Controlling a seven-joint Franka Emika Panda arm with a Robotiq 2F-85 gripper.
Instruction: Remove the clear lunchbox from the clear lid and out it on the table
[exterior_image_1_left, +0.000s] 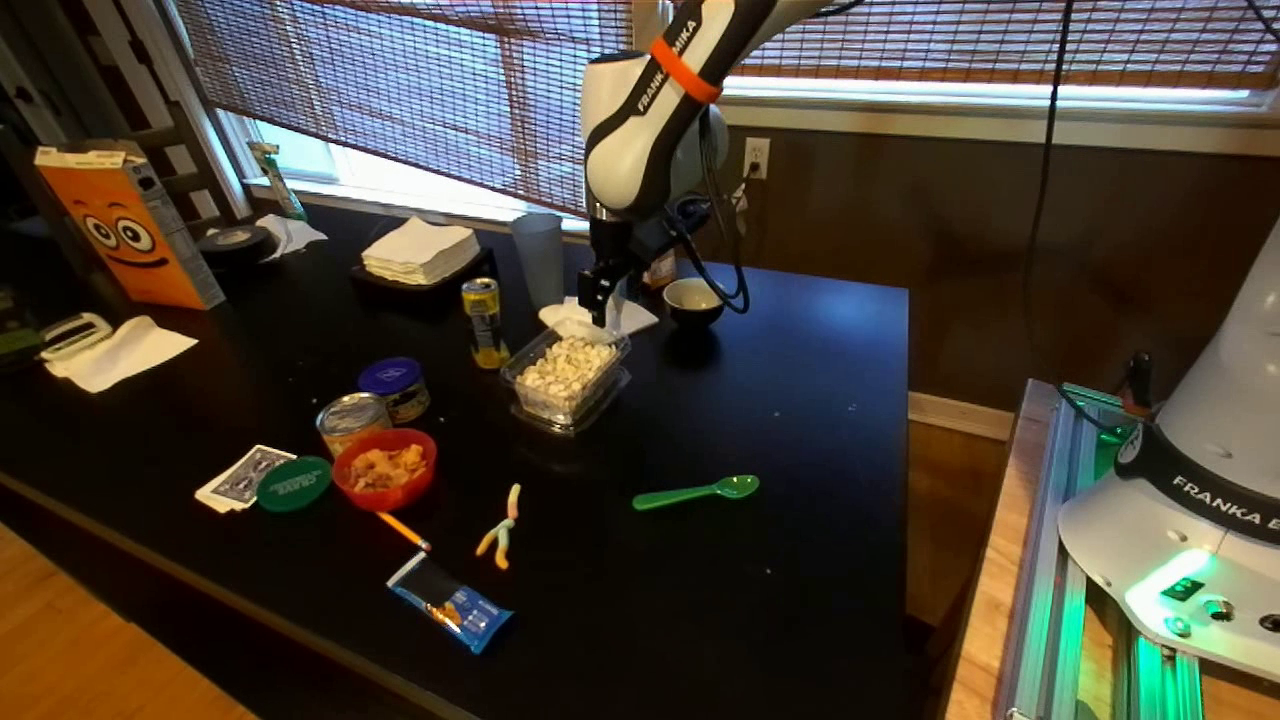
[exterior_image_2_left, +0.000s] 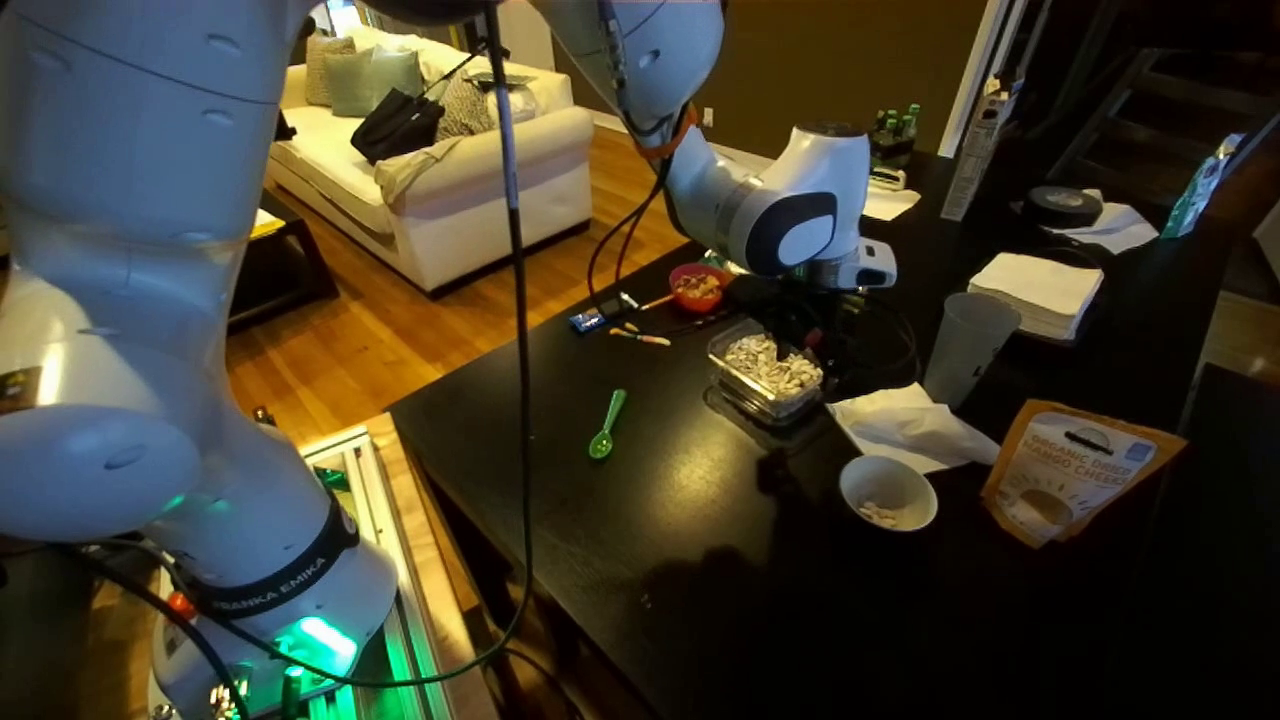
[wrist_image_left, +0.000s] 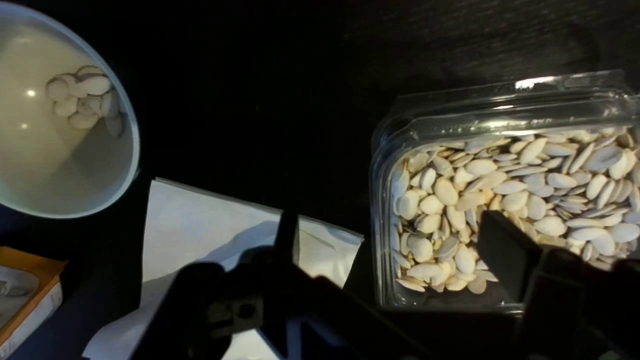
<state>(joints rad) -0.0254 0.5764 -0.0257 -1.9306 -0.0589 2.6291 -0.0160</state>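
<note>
Grasp step appears in hand: end effector (wrist_image_left: 392, 232) spread astride one wall of clear lunchbox (wrist_image_left: 381, 215); next move calls for pinching, then lifting off clear lid (exterior_image_1_left: 604, 403) onto counter (exterior_image_1_left: 780, 600).

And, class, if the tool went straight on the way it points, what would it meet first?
Probably the pale seeds in the clear lunchbox, under one finger of the open tool; depth is unclear.

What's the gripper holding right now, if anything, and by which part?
Nothing is held: the gripper is open, its fingers apart, and in the wrist view one side wall of the lunchbox shows between them.
</note>
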